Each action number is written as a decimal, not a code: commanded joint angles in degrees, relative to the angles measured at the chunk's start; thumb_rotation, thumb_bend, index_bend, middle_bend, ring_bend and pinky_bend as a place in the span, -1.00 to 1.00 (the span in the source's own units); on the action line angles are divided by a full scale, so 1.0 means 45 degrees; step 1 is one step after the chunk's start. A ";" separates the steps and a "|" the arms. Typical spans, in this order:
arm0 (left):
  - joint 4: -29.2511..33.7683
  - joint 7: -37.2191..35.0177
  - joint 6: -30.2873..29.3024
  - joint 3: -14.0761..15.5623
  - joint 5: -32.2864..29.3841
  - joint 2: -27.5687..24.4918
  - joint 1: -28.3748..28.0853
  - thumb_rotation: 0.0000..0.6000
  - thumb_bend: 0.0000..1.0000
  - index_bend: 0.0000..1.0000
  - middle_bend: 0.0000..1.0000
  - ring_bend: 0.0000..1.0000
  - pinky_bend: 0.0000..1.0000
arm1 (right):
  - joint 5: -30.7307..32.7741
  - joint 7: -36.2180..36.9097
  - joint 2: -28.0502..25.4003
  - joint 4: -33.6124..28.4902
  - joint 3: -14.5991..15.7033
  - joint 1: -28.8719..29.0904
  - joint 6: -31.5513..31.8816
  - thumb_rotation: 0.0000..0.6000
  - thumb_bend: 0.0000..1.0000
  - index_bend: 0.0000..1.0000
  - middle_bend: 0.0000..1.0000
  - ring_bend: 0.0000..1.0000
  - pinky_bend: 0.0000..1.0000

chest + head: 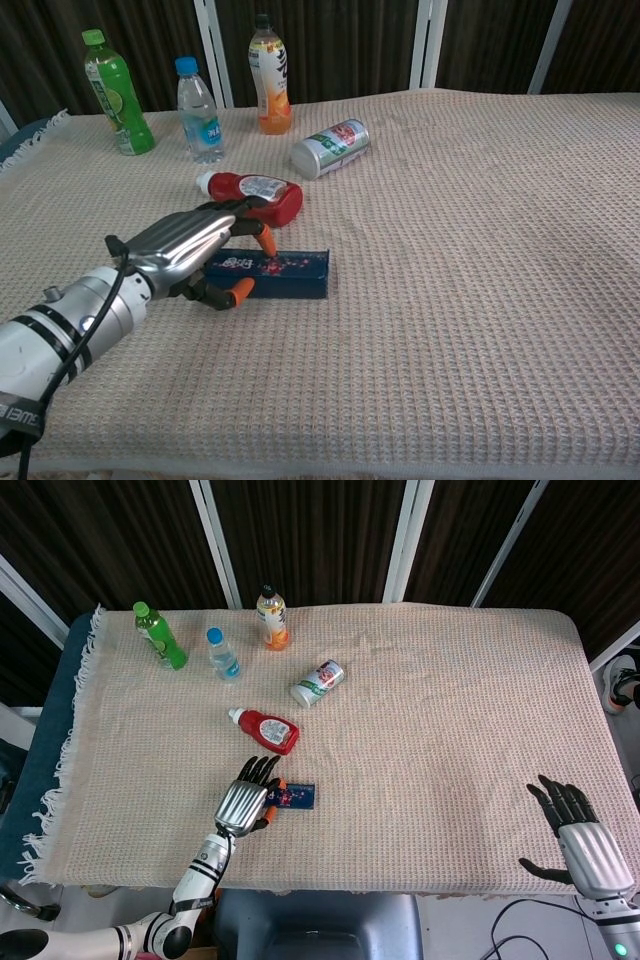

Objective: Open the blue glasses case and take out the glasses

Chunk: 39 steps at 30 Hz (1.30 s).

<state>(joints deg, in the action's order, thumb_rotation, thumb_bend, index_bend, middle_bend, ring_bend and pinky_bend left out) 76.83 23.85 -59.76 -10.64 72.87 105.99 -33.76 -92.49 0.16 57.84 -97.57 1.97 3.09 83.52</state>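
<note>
We are at the first step: securing the blue glasses case (275,273) before opening it. The case lies flat and closed on the table cloth (440,710), with its left end under the fingers of the left hand (185,255). In the chest view the fingers (235,218) reach over the top of the case and the thumb sits against its near long side, so we judge the hand to be grasping the case, though we cannot tell how firm the contact is. The free right end of the case extends past the fingertips.

The right hand (585,845) is held above the near right edge of the table, well apart from the case, fingers spread and holding nothing. It appears only in the head view.

Just beyond the left fingertips lies a red ketchup bottle (255,192) on its side, near the case but not touching it. A tipped can (330,147) lies further out.

Next move, as we judge it:
1. Keep the left hand holding the case steady.
2. Find the lid seam; we cannot see from either view which long side opens.
3. Lift the lid, most likely with the right hand brought across to the free end.

The glasses are not visible; we assume they are inside.
</note>
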 commanded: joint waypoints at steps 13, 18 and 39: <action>0.0097 -0.0339 -0.0183 -0.0251 -0.0202 0.0042 -0.0379 1.00 0.14 -0.03 -1.00 -1.00 -1.00 | -0.0032 0.0225 -0.0119 -0.0030 0.0007 -0.0016 0.0016 1.00 -0.69 -1.00 -1.00 -1.00 -0.93; -0.0997 -0.0481 -0.0179 -0.0801 -0.0452 0.0687 -0.0868 1.00 0.10 -0.13 -1.00 -1.00 -1.00 | -0.0041 0.0443 -0.0197 -0.0025 -0.0008 -0.0021 0.0053 1.00 -0.70 -1.00 -1.00 -1.00 -0.93; -0.2016 -0.1012 -0.0982 -0.1055 -0.0166 0.1112 -0.1432 1.00 0.05 -0.46 -1.00 -1.00 -1.00 | -0.0112 0.0822 -0.0305 0.0036 -0.0024 -0.0009 0.0093 1.00 -0.70 -1.00 -1.00 -1.00 -0.93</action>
<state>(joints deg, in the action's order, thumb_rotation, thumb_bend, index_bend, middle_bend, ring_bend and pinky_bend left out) 66.64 19.93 -63.83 -15.99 71.53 111.90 -40.73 -92.97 3.87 56.46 -97.41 1.86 3.06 83.93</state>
